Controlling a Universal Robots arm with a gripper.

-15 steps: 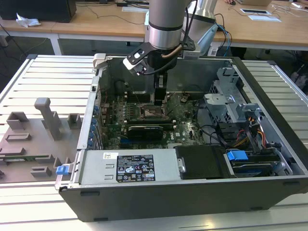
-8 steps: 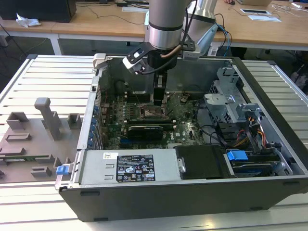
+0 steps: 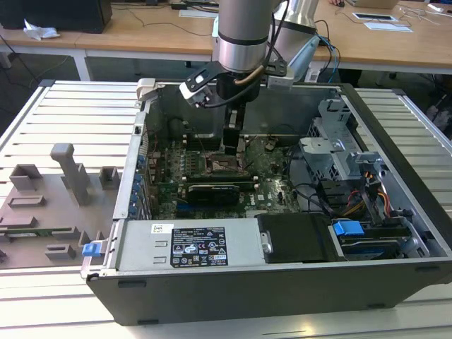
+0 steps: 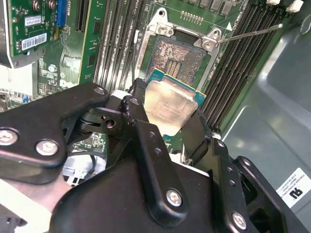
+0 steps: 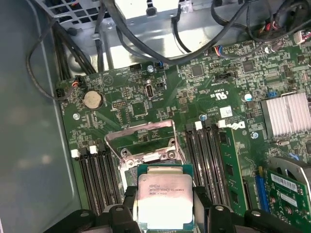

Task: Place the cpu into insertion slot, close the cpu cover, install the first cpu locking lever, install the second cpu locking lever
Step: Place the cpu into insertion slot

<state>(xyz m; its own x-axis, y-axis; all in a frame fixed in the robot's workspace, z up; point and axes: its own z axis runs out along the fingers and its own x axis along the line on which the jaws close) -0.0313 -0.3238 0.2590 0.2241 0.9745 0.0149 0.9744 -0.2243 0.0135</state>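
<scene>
Your claw [image 4: 170,116] is closed on the cpu [image 4: 171,108], one finger on each of two opposite edges. The chip's pale metal top faces up, with a few lines of dark print across it in the first wrist view [image 5: 163,201]. In the second wrist view the cpu hangs tilted just above the near edge of the insertion slot [image 4: 177,54], apart from the bare contact field. The cpu cover [image 5: 141,128] is swung open on the far side of the slot, and a thin locking lever [image 4: 248,33] sticks out beside the memory slots.

In the exterior view the open computer case [image 3: 395,141] lies on its side on the slatted counter [image 3: 70,106]. It holds the green motherboard [image 3: 272,180], a power supply [image 3: 141,247] with a large black printed label [image 3: 199,246], a drive bay with a blue tab [image 3: 347,228] and bundled cables [image 3: 332,198]. The claw [image 3: 232,145] reaches down into the case over the slot [image 3: 222,166]. A white barcode sticker [image 4: 34,41] sits on a green card.
</scene>
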